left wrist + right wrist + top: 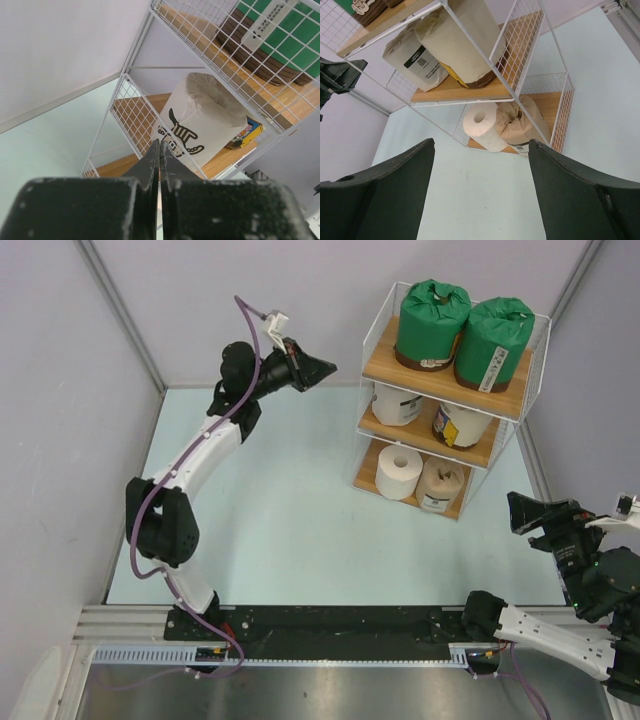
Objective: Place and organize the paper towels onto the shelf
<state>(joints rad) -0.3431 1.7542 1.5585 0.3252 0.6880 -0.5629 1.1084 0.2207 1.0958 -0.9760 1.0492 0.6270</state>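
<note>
The shelf point(378, 362) stands at the back right with all six paper towels on it. Two green rolls point(430, 320) point(493, 340) are on top. The white-wrapped roll point(397, 403) and the cream roll point(460, 425) are in the middle. The bare white roll point(400, 472) and the tan roll point(441, 483) are at the bottom. My left gripper point(325, 368) is shut and empty, raised just left of the shelf; its wrist view faces the white-wrapped roll point(200, 120). My right gripper point(515, 512) is open and empty, right of the shelf front, facing the bare roll point(482, 125).
The pale green tabletop point(290, 510) lies in front of and left of the shelf. Grey walls close in the back and both sides. A black rail point(330, 620) with the arm bases runs along the near edge.
</note>
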